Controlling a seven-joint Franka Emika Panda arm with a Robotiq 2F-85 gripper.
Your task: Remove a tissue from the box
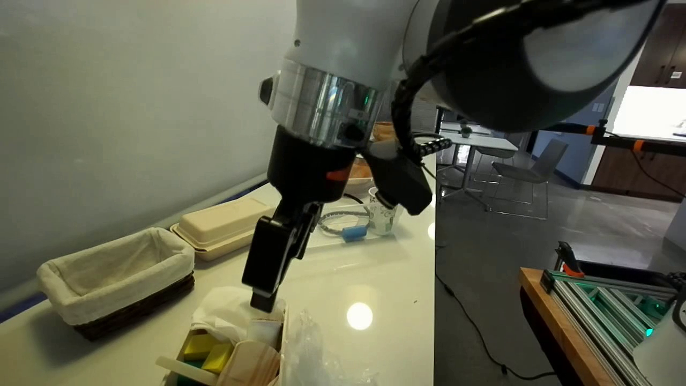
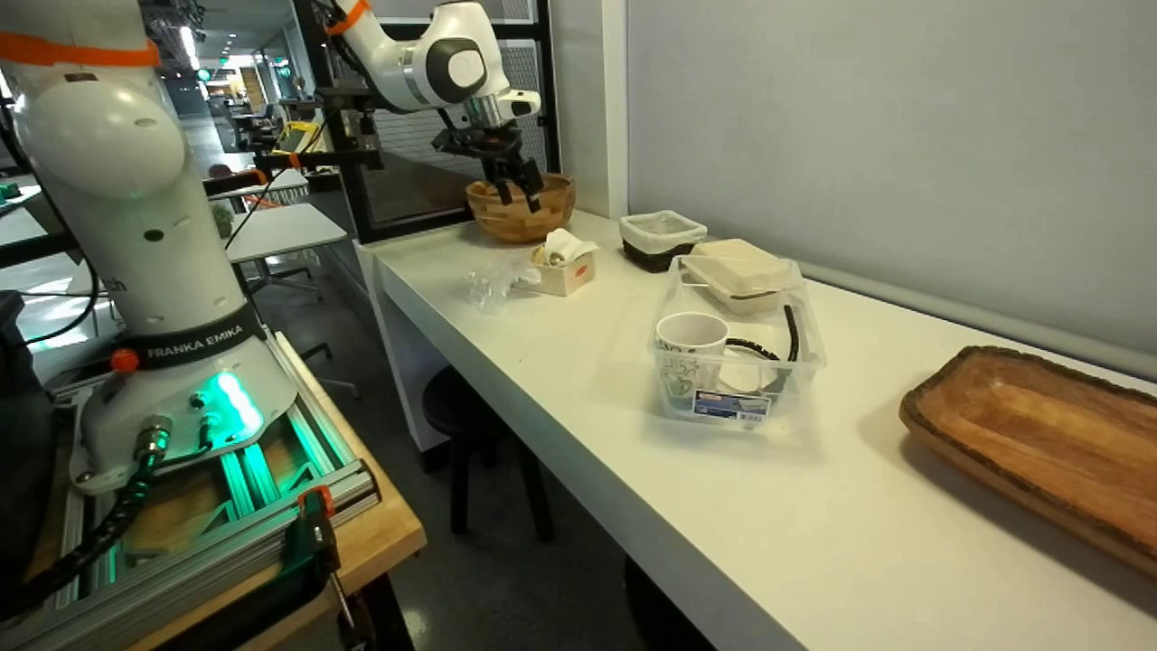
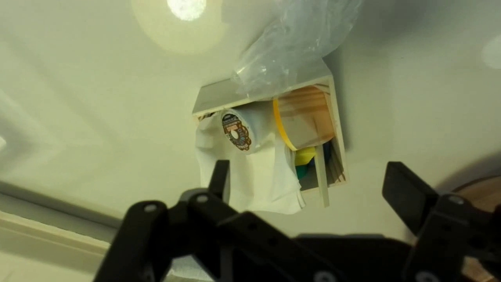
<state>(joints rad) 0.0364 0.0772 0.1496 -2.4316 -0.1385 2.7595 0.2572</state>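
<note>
Claw (image 3: pixel 308 172) hangs above the small box (image 3: pixel 219 96), spread wide, nothing gripped. Tissue (image 3: pixel 254 176) is in the box, toward the far end of the desk (image 2: pixel 578 353) in an exterior view, bunched and sticking up past the rim; wrist view has it beside the small cup (image 3: pixel 236 131) with printed lid, yellow piece (image 3: pixel 304 156) and pale stick (image 3: pixel 321 176) to its right. In an exterior view crumpled clear plastic (image 2: pixel 495 284) lies at the box's left side, lined basket (image 2: pixel 663 232) right.
</note>
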